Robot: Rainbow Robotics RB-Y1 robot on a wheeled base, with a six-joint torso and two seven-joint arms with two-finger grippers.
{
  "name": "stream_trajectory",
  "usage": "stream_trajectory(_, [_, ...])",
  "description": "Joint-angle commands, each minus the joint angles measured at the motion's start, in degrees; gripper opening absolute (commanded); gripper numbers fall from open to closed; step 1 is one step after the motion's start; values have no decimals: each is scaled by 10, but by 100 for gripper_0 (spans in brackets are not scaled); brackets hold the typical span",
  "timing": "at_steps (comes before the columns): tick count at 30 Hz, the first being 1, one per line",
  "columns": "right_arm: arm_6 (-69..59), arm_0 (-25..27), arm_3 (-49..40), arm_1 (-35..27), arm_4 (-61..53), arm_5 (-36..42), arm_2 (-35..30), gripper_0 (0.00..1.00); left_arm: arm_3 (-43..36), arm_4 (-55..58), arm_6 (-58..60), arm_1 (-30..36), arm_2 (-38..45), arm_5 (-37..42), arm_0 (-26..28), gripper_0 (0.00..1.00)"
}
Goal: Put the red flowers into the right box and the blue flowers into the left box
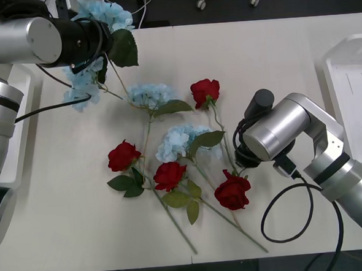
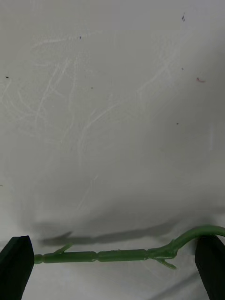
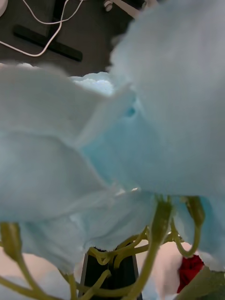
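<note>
The left gripper (image 1: 102,45) holds a blue flower cluster (image 1: 103,16) up at the far left of the table (image 1: 62,210), jaws pinching its stems; pale petals crowd just past them. The right gripper (image 2: 112,262) hangs low over the table, black jaws spread, a red rose stem (image 2: 108,256) lying across between them. The roses (image 1: 170,175) lie left of it, the right box (image 1: 350,88) beyond its arm

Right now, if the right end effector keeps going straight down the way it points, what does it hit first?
The green rose stem, most likely. It lies across the gap between the right end effector's open fingers, with the white table just beneath. Depth to the stem is unclear.
</note>
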Motion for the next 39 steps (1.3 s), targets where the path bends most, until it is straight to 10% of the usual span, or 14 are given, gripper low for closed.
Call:
stream_trajectory(1, [8, 19, -5, 18, 10, -6, -12, 100, -18, 34, 27, 23, 33, -8, -6, 0])
stream_trajectory(8, [8, 27, -5, 22, 18, -11, -12, 100, -18, 54, 28, 23, 45, -8, -3, 54])
stream_trajectory(14, [8, 27, -5, 22, 18, -9, -12, 56, -14, 56, 31, 23, 46, -8, -3, 77])
stream_trajectory(19, [8, 27, -5, 22, 15, -6, -14, 14, -13, 62, 33, 23, 48, -9, -3, 84])
stream_trajectory(39, [76, 18, 30, 2, -28, 0, -49, 0, 145, -16, 31, -64, -25, -128, -58, 89])
